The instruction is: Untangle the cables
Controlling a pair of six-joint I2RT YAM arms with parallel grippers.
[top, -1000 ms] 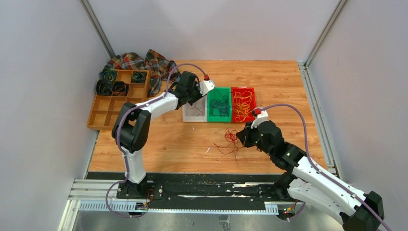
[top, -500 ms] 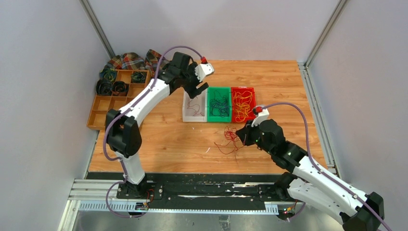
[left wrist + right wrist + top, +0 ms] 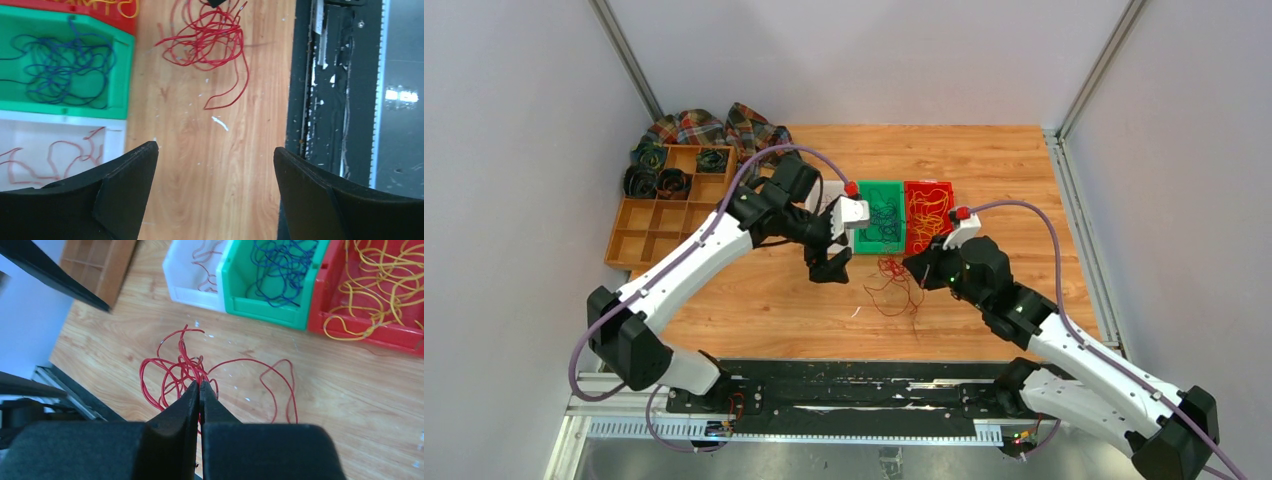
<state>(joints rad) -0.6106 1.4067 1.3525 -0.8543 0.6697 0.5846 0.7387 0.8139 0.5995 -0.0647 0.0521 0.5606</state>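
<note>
A tangle of thin red cables (image 3: pixel 894 285) hangs above the wooden table in front of the bins. My right gripper (image 3: pixel 200 385) is shut on the red cables (image 3: pixel 172 371) at the knot of the tangle, and loose loops trail to the right. My left gripper (image 3: pixel 215 150) is open and holds nothing, hovering over bare wood to the left of the tangle (image 3: pixel 210 42). The white bin (image 3: pixel 115 145) holds a red strand (image 3: pixel 55 152). The green bin (image 3: pixel 260 307) holds dark blue cables (image 3: pixel 282 265). The red bin (image 3: pixel 350 327) holds yellow-orange cables (image 3: pixel 385 285).
A wooden compartment tray (image 3: pixel 649 225) with dark coiled rolls (image 3: pixel 639 182) sits at the far left, beside a plaid cloth (image 3: pixel 724 130). A black rail (image 3: pixel 330 100) runs along the table's near edge. Grey walls close in both sides.
My left gripper opened over the white bin, leaving a red strand there, then swung toward the near side beside the tangle. My right gripper shifted slightly toward the bins with the red cables.
</note>
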